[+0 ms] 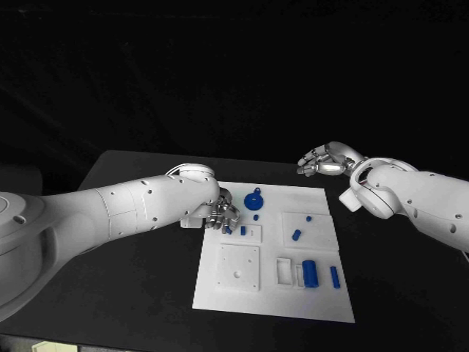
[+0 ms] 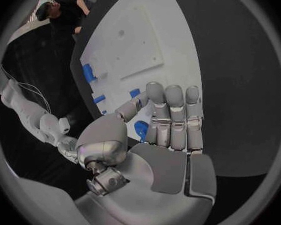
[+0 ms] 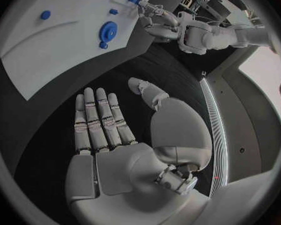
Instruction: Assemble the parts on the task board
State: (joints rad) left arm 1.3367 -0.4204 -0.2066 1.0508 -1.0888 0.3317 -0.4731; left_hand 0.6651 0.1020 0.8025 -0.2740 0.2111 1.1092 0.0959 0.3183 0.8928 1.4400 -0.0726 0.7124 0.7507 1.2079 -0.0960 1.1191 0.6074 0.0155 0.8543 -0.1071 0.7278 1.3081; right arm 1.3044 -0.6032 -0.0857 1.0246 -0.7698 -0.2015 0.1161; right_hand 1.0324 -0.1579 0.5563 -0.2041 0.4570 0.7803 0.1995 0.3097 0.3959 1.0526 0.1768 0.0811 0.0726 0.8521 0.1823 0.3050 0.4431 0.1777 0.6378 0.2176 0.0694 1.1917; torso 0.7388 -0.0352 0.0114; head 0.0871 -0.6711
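My left hand [image 1: 220, 217] is down at the left edge of the task board [image 1: 234, 293], fingers together and straight above the small blue parts [image 1: 243, 230] there, and I cannot tell whether it touches any. More parts lie across the white board, a round blue part [image 1: 255, 199] near its far edge. My right hand [image 1: 325, 161] hovers beyond the board's far right corner, fingers side by side, holding nothing.

The head camera looks forward and down at the black worktop [image 1: 139, 293] and white task board [image 1: 308, 301]. Each wrist camera sits close behind its own robot hand, looking past the fingers. All three views share the task board's upper end.
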